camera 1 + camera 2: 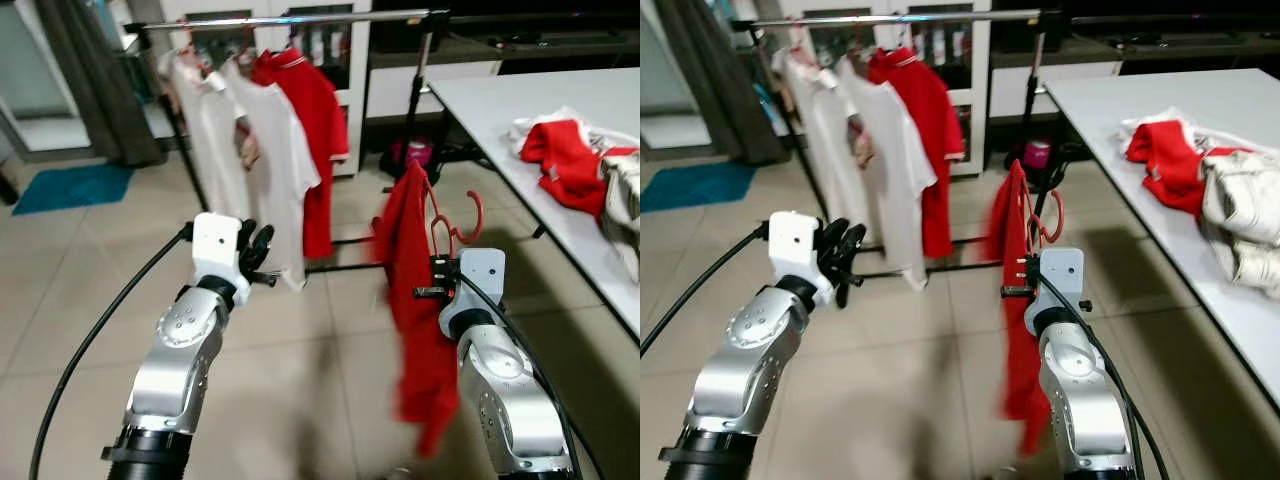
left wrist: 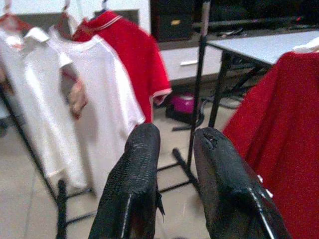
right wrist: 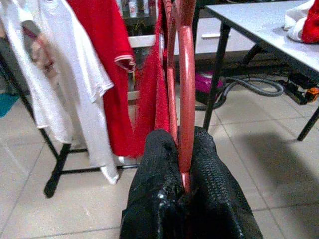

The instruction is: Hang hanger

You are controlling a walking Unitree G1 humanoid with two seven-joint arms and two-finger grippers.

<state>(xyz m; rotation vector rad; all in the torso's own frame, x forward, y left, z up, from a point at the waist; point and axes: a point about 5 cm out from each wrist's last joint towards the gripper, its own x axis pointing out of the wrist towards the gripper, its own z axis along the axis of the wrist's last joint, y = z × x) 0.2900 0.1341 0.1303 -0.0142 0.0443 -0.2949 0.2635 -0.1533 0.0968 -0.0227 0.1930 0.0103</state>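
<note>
Right gripper: right gripper (image 3: pixel 180 164) is raised low in the foreground, its black fingers (image 3: pixel 155 164) clenched on the red hanger (image 3: pixel 187 94).
Red hanger: clamped upright between the fingers, its hook (image 1: pixel 470 222) curling above the gripper, off the rail.
Red shirt: a red shirt (image 1: pixel 412 300) drapes from the hanger and hangs down just left of the right arm, clear of the floor.
Left gripper: left gripper (image 2: pixel 175 164) is lifted at about the same height, well apart from the shirt, grasping nothing; its fingers (image 2: pixel 139 169) stand slightly apart with a gap between them.
Clothes rail: a metal clothes rail (image 1: pixel 300 19) on black uprights stands beyond both arms, across the tiled floor (image 1: pixel 90 290).
Hung clothes: two white shirts (image 1: pixel 262 160) and a red polo shirt (image 1: pixel 315 120) hang side by side at the rail's left half; the right half is bare.
Table: a white table (image 1: pixel 500 105) on the right carries a heap of red and white clothes (image 1: pixel 575 150).
Mat: a blue mat (image 1: pixel 70 187) lies far left.
</note>
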